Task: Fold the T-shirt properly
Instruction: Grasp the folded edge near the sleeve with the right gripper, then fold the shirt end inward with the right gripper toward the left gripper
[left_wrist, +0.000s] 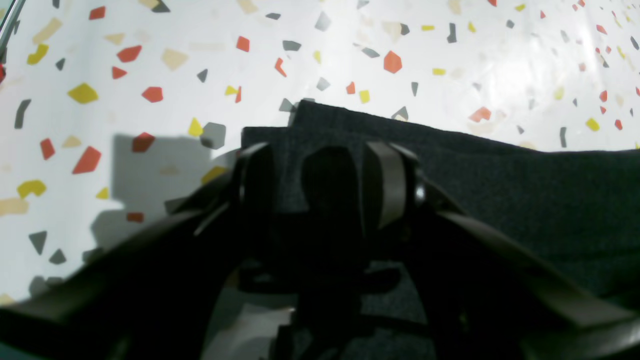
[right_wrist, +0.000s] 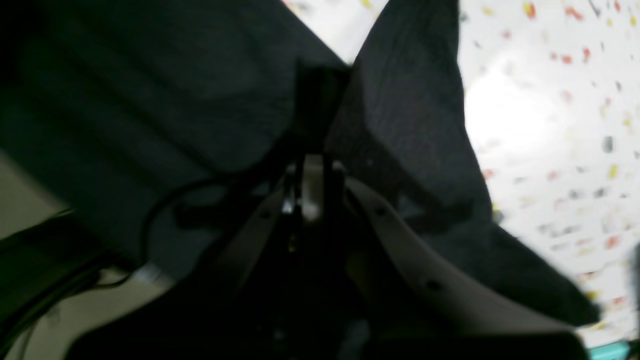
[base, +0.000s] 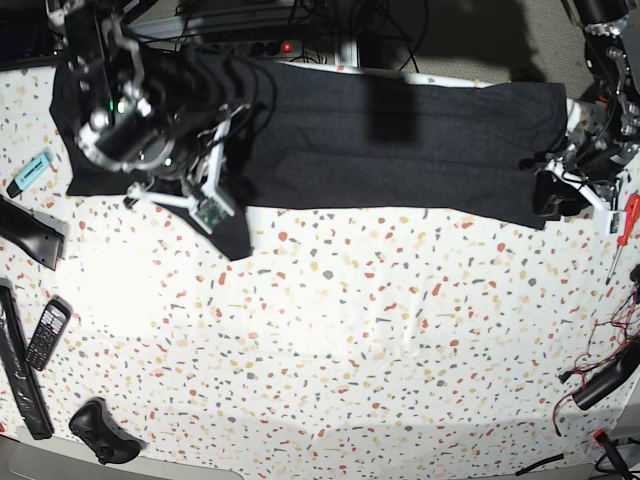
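Observation:
The black T-shirt (base: 400, 150) lies spread in a long band across the far side of the speckled table (base: 350, 330), plain side up. My right gripper (base: 222, 212) at its left end is shut on a bunch of the fabric and holds it up; a flap hangs below it. In the blurred right wrist view the fingers (right_wrist: 315, 95) are pressed together with cloth (right_wrist: 150, 100) draped on both sides. My left gripper (base: 552, 195) sits low at the shirt's near right corner. In the left wrist view its fingers (left_wrist: 390, 180) stand apart over that corner (left_wrist: 500, 190).
At the table's left lie a teal marker (base: 32, 170), a phone (base: 47, 335), long black bars (base: 20, 385) and a black controller (base: 100, 432). A red screwdriver (base: 628, 215) and cables (base: 600, 380) lie at the right edge. Cables and a power strip (base: 270, 45) run behind the shirt.

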